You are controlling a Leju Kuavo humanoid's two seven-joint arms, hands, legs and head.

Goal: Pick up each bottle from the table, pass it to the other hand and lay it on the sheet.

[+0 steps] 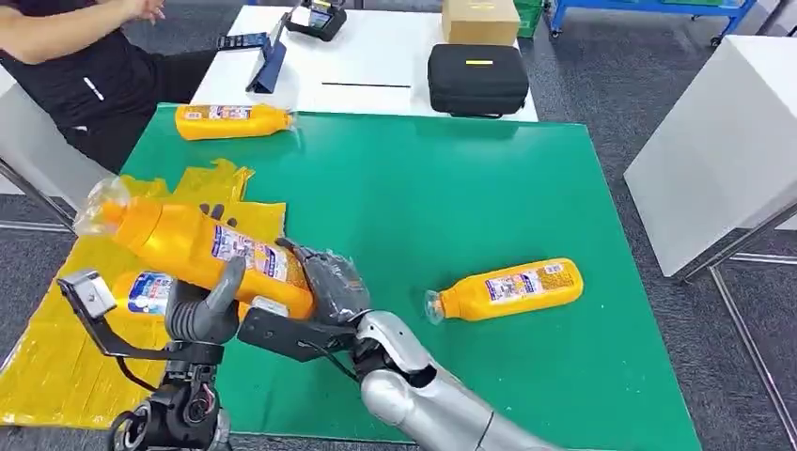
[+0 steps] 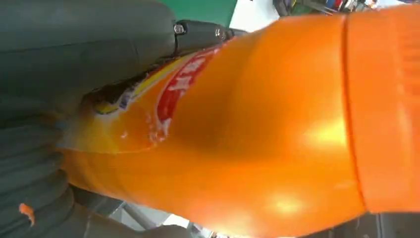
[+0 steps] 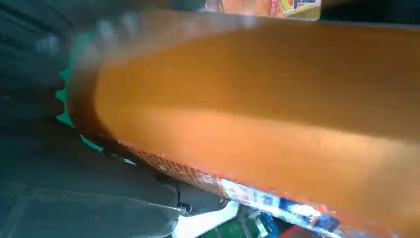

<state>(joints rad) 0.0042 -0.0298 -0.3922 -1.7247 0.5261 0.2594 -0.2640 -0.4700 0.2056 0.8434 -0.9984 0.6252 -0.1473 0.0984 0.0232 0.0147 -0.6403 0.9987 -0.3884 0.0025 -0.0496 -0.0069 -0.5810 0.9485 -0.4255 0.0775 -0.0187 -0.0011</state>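
Observation:
An orange bottle (image 1: pixel 202 246) with a clear cap hangs tilted above the right edge of the yellow sheet (image 1: pixel 56 348). My left hand (image 1: pixel 202 315) grips its middle from below, thumb up against the label. At the bottle's base my right hand (image 1: pixel 329 282) wraps around it. The left wrist view has the bottle (image 2: pixel 257 134) close against my left hand (image 2: pixel 74 49). In the right wrist view the bottle (image 3: pixel 272 114) lies across my right hand (image 3: pixel 74 198). A second bottle (image 1: pixel 146 291) lies on the sheet. Two more lie on the green mat (image 1: pixel 423 207), a far one (image 1: pixel 233 120) and a right one (image 1: pixel 507 289).
A person (image 1: pixel 75 66) sits at the far left beside the mat. Behind the mat a white table holds a black case (image 1: pixel 477 77), a cardboard box (image 1: pixel 479 19) and small devices. Another white table (image 1: pixel 724 141) stands to the right.

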